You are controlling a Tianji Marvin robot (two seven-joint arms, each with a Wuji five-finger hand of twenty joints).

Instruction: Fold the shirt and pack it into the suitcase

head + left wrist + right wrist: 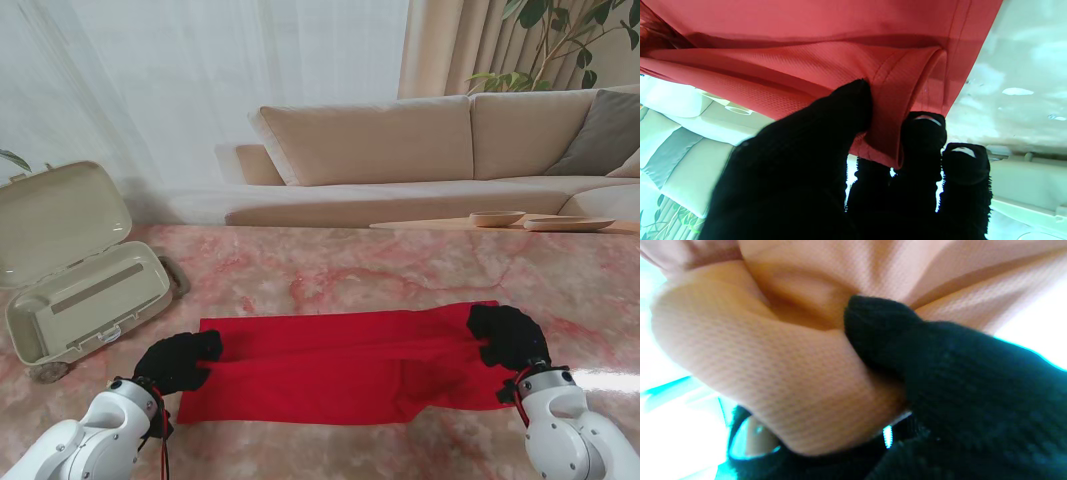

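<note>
The red shirt (345, 365) lies stretched across the marble table (400, 270) as a long band, its near part doubled over. My left hand (178, 361), in a black glove, is shut on the shirt's left end; the left wrist view shows a rolled hem (903, 110) pinched between thumb and fingers (927, 133). My right hand (508, 336) is shut on the shirt's right end, where the right wrist view shows washed-out cloth (773, 373) bunched under the thumb (880, 326). The beige suitcase (85, 290) lies open at the far left, its lid (55, 222) raised.
A beige sofa (430, 150) stands beyond the table's far edge. A low wooden table with shallow bowls (497, 218) sits in front of it. A plant (560, 40) is at the far right corner.
</note>
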